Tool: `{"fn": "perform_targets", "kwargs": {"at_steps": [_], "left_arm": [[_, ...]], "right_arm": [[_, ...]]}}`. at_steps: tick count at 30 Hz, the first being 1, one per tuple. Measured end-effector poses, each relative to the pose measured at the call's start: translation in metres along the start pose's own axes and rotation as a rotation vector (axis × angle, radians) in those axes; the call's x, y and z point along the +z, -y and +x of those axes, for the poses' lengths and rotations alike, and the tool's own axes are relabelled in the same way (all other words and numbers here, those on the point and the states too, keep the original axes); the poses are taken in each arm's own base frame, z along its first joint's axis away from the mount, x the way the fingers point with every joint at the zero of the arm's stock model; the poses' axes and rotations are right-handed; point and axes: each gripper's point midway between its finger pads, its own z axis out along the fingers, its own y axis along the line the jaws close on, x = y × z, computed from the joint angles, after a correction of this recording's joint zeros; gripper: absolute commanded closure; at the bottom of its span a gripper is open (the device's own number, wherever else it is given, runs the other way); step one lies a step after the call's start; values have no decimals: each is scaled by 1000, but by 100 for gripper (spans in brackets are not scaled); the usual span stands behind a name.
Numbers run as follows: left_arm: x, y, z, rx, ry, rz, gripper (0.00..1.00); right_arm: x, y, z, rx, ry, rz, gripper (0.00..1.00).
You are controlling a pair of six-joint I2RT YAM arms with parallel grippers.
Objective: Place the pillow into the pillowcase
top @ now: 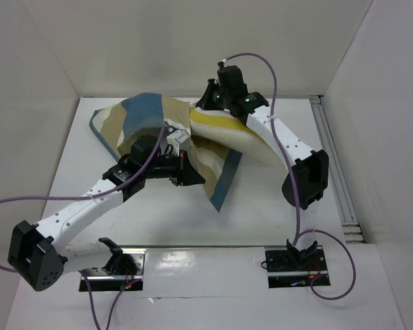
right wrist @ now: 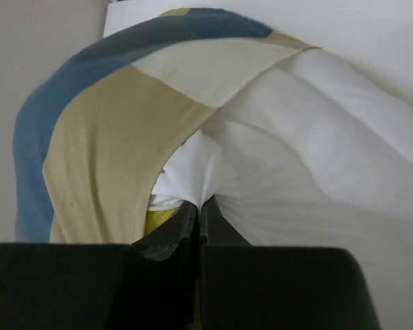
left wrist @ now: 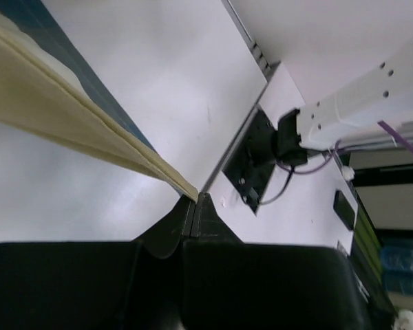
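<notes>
Near the middle of the table [top: 261, 206], the left gripper [left wrist: 195, 201] was clamped on the pillowcase [top: 143, 113] hem (a taut tan edge). Beyond it, toward the far edge, the pillow [top: 237, 132] lay partly covered by the case. There the right gripper [right wrist: 199, 206] was pinched shut on the pillow's white fabric.

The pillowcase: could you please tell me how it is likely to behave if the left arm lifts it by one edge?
Probably floppy: the pillowcase drapes and folds over the pillow. Likely light, since the left end effector pinches only a thin hem yet holds it taut. It may bunch up rather than slide, as its loose folds suggest.
</notes>
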Motion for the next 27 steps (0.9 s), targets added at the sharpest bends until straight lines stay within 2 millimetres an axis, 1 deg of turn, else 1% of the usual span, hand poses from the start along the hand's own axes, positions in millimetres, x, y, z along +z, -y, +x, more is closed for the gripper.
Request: {"fn": "perform_targets", "kwargs": {"at_steps": [1,2,3,4,5,6,7,8,9,10,11,12,13,14,15,16,17,19,20,21,22,23,24,25,26,27], "left_arm": [[-4,4,5,-2,-17,6,100],[-8,5,10,-7,-34,1,93],[-12,4,14,-10,-48,-11,89],[-17,1,18,-24,-61,-34,81],[-20,-2,21,-30,-67,-56,44],[-25,-5,23,-36,-74,-80,26],[-30,-4,26,-45,-87,-94,13],[-37,-2,26,-50,-94,-110,5],[-43,2,23,-47,-89,-125,0],[-51,7,17,-40,-73,-142,0],[-59,12,10,-36,-54,-156,0],[-69,18,-1,-16,-16,-176,0],[-78,22,-12,3,25,-200,3],[-92,28,-24,23,78,-230,13],[-103,32,-34,36,126,-257,17],[-115,36,-45,53,182,-288,29],[-124,37,-53,58,227,-323,32],[-138,31,-61,55,280,-391,33],[-141,24,-64,43,289,-434,28],[-141,13,-65,22,283,-482,26],[-137,1,-66,-2,262,-524,25],[-131,-12,-65,-29,233,-562,25],[-121,-28,-64,-66,193,-606,25],[-112,-41,-61,-94,155,-637,25],[-99,-58,-55,-125,97,-671,25],[-88,-74,-47,-153,42,-700,25]], "right_arm": [[-4,-7,7,-16,6,-5,100],[-3,-15,17,-31,5,-18,100],[1,-25,32,-47,-7,-36,100],[5,-37,49,-64,-22,-59,100],[11,-43,67,-74,-45,-72,100],[16,-51,84,-86,-67,-88,100],[21,-57,104,-98,-100,-103,100],[26,-63,122,-108,-130,-114,98],[31,-64,136,-116,-155,-118,90],[37,-63,151,-119,-184,-117,77],[42,-61,161,-118,-205,-114,49],[46,-59,167,-115,-222,-114,37],[49,-56,171,-121,-234,-114,30],[50,-53,171,-122,-241,-114,24],[49,-51,169,-119,-246,-117,18],[48,-52,164,-121,-243,-125,16],[46,-51,158,-129,-236,-132,14],[36,-48,142,-141,-214,-124,14],[28,-44,131,-150,-193,-111,14],[18,-37,117,-153,-170,-94,16],[10,-29,105,-152,-150,-72,18],[2,-17,91,-147,-125,-43,21],[-5,0,75,-137,-98,-6,25],[-11,24,54,-119,-58,47,42],[-14,45,41,-110,-33,91,50],[-16,72,29,-86,-10,149,57]]}}
